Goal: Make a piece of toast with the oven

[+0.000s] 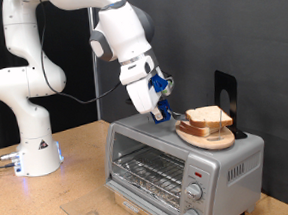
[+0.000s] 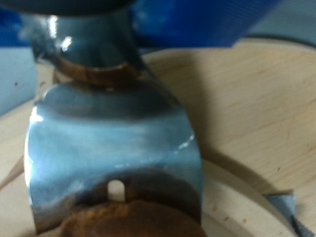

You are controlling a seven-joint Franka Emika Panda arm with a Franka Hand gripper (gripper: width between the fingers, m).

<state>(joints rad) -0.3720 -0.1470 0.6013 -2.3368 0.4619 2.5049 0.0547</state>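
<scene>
Where claw [image 1: 162, 110] hovers, boxy silver oven [image 1: 183, 163].

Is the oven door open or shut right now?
Open: the oven shows its wire rack bare, and its door hangs down in front.

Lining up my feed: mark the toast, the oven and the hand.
piece of toast [image 1: 209, 116]: exterior view, top slice's pale face.
oven [image 1: 221, 164]: exterior view, silver front panel above the knobs.
hand [image 1: 161, 110]: exterior view, between fingertips.
</scene>
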